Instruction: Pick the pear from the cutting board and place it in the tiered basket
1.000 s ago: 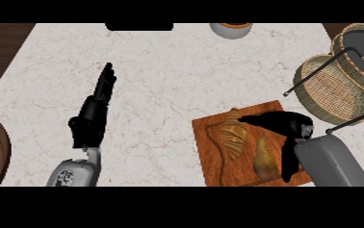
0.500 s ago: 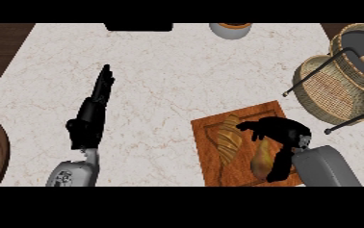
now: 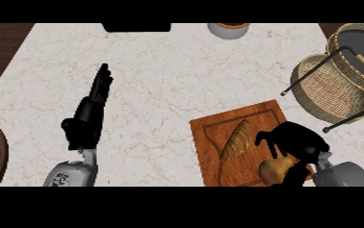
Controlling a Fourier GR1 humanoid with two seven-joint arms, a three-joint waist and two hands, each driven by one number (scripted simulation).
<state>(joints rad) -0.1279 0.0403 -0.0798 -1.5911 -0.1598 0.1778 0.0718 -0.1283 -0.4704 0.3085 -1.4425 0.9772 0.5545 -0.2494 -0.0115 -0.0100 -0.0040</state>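
A yellow-brown pear [image 3: 276,170] lies on the wooden cutting board [image 3: 227,126] at the lower right of the head view. My right hand [image 3: 298,143] is over the pear, its fingers curled down around the pear's upper side, and it hides part of the fruit. A long tan loaf-like thing [image 3: 235,143] also lies on the board, left of the hand. The wicker tiered basket [image 3: 327,85] stands at the right edge, beyond the board. My left hand [image 3: 89,116] rests open on the counter at the left, fingers straight and pointing away.
A grey bowl [image 3: 229,30] sits at the counter's far edge. A black object [image 3: 136,27] lies at the far edge to its left. A dark round edge [image 3: 3,159] shows at the lower left.
My right hand has moved down and toward the near edge of the board, and its fingers have curled round the pear. The left hand has stayed still.
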